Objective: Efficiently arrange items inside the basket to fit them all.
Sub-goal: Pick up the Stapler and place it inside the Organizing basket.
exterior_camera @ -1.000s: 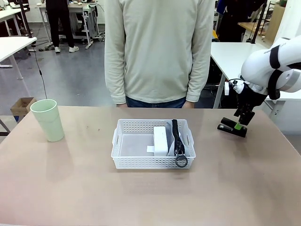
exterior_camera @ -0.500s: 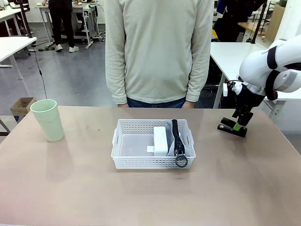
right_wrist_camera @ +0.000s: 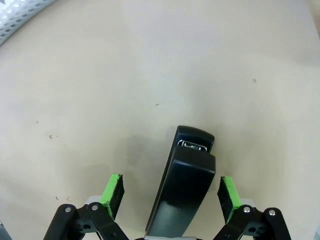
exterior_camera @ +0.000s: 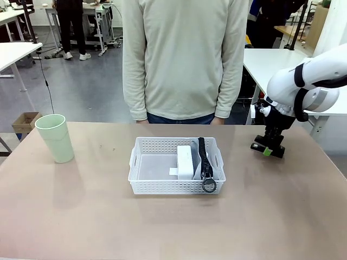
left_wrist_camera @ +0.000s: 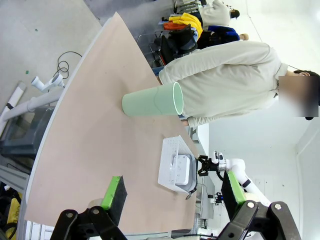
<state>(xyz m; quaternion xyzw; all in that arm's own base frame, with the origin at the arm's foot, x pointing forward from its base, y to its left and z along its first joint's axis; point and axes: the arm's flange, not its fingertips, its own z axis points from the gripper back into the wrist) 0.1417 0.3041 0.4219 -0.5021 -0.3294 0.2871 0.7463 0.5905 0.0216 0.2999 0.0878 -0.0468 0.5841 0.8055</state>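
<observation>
Your right gripper (right_wrist_camera: pixel 170 193): wide, straddling stapler (right_wrist_camera: pixel 189 175) | stapler at basket's (exterior_camera: pixel 162 141) 2 o'clock | left gripper (left_wrist_camera: pixel 173 192): wide

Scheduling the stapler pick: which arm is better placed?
Right. The right gripper is open and straddles the stapler, which lies on the table right of the basket. The left gripper, also open, is far across the table, beyond the cup.

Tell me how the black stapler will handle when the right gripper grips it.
The stapler looks rigid, so it likely won't flex when the open right gripper closes. Its glossy shell may slip. Long and lying flat on the table, it probably won't roll.
</observation>
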